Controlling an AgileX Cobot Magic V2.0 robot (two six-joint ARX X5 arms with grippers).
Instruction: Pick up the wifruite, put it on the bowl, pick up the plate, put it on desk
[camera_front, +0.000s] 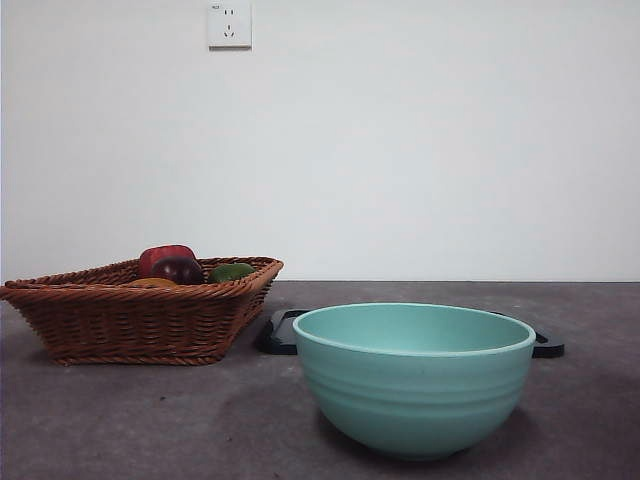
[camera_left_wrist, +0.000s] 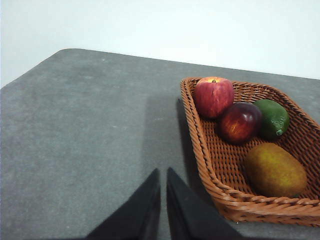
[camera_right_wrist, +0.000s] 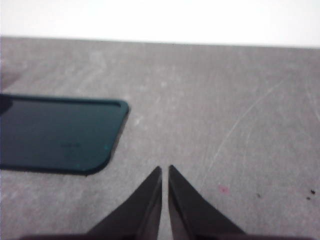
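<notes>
The wifruite (camera_left_wrist: 275, 170), a dull orange-brown fruit, lies in a woven wicker basket (camera_left_wrist: 210, 165); in the front view only its top (camera_front: 152, 283) shows over the basket rim. The mint-green bowl (camera_front: 414, 380) stands empty at the front right of the desk (camera_front: 150, 420). The black plate (camera_front: 278, 332) lies flat right behind the bowl and also shows in the right wrist view (camera_right_wrist: 55, 132). My left gripper (camera_left_wrist: 162, 174) is shut and empty above the desk, beside the basket. My right gripper (camera_right_wrist: 165, 170) is shut and empty above the desk, beside the plate's corner. Neither arm shows in the front view.
The basket (camera_front: 140, 310) stands at the left and also holds a red apple (camera_left_wrist: 214, 96), a glossy dark red-purple fruit (camera_left_wrist: 239, 122) and a green fruit (camera_left_wrist: 272, 119). A white wall with a socket (camera_front: 229, 24) rises behind the desk.
</notes>
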